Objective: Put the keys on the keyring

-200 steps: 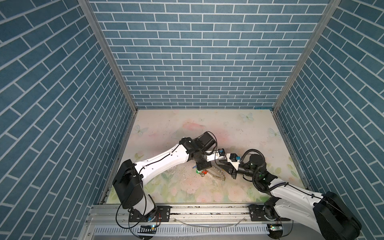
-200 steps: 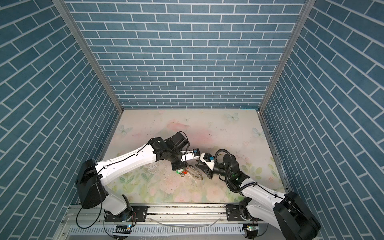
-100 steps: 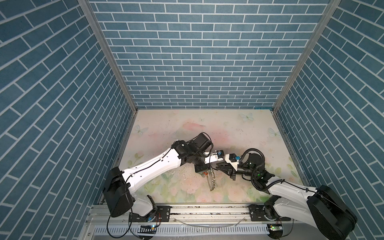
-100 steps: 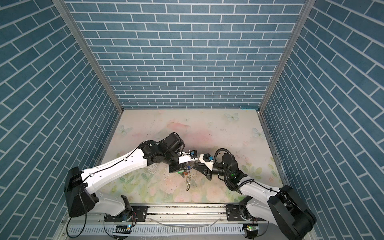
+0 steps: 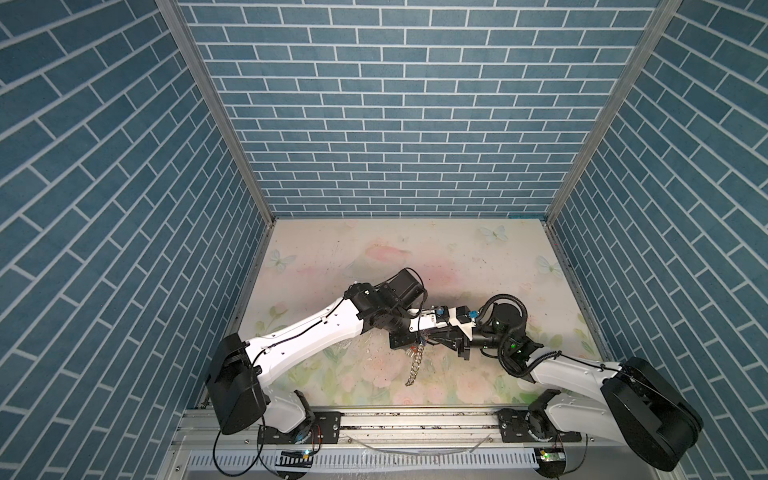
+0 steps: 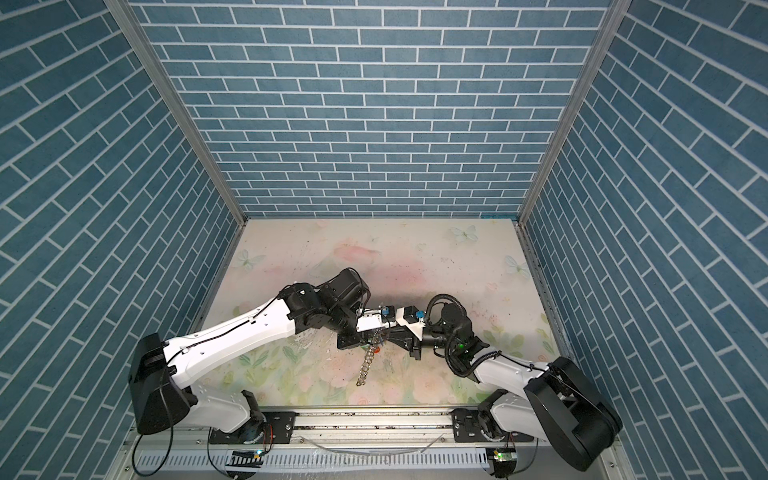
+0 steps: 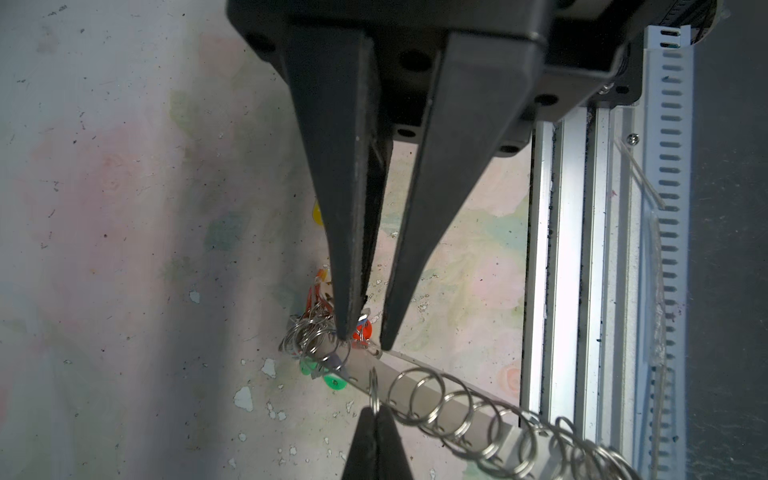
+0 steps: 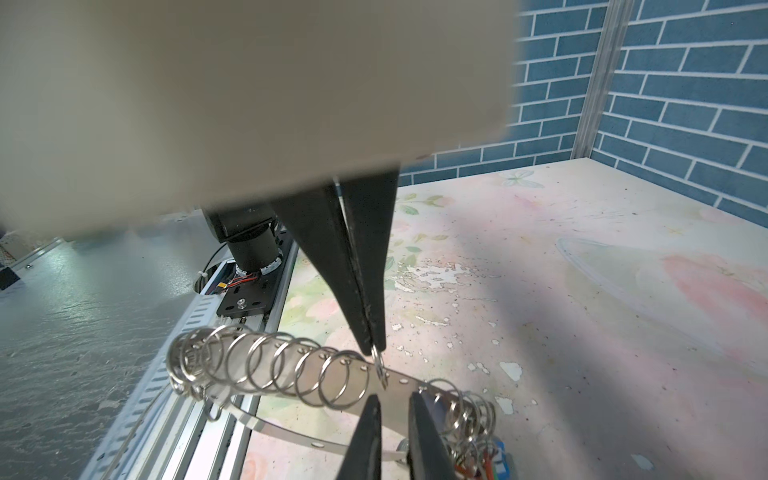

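Metal keyring (image 5: 413, 368) dangles toward six o'clock, left gripper (image 8: 372, 351) pinching one ring (image 8: 379, 368). Slightly parted, right gripper (image 8: 395, 397) straddles it; hold uncertain.

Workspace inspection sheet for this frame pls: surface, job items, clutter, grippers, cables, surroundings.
Surface: floral table, print worn into chipped patches.
Job's things: keyring held between both grippers, rim strung with wire rings; yellow tag mostly hidden behind a right gripper finger, so I cannot tell whether it is attached.
Clutter: red tag, green tags and orange tag bunched at the keyring's end.
Grippers: left gripper fingers shut on one wire ring; right gripper fingers slightly parted astride the keyring's plate.
Cables: black looped hose on the right arm; loose black leads by the front rail.
Surroundings: blue brick-pattern walls; aluminium rail.
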{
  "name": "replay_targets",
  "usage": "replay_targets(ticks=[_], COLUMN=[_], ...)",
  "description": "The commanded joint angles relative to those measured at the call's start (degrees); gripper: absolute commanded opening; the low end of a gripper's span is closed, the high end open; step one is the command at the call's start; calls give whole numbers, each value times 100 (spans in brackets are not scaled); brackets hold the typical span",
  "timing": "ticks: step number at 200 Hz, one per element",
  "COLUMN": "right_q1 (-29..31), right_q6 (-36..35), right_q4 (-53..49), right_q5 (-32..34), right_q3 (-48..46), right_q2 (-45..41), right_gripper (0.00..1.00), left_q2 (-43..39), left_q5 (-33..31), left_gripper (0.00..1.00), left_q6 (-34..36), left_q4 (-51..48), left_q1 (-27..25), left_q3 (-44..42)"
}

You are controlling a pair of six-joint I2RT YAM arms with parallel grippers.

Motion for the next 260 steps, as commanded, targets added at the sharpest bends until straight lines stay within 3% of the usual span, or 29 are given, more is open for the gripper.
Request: replay_targets(ticks=[1,42,67,113,187,260], right_q1=[113,243,194,-22,-23,-18], right_q6=[180,265,602,713,939,1157], right_q4=[503,757,1489,1602,2101,2584], right_q5=[-187,-318,-94,-48,-661,-751], right_q3=[300,335,73,-194,-237,-128], right_q2=[238,474,504,376,523,1012], right_gripper=[14,15,16,16,20,20], left_q2=[-123,-185,-353,-559,-642,-818], left_q5=[206,190,214,132,9,191], left_gripper=[0,0,0,0,0,0], left_q6=[94,96,70,26,27,47], left_q4=[170,227,422,524,625,756], left_q1=[-70,-67,-71,-67,-71,-66], left_q3=[-23,-58,-195,-320,-383,-471])
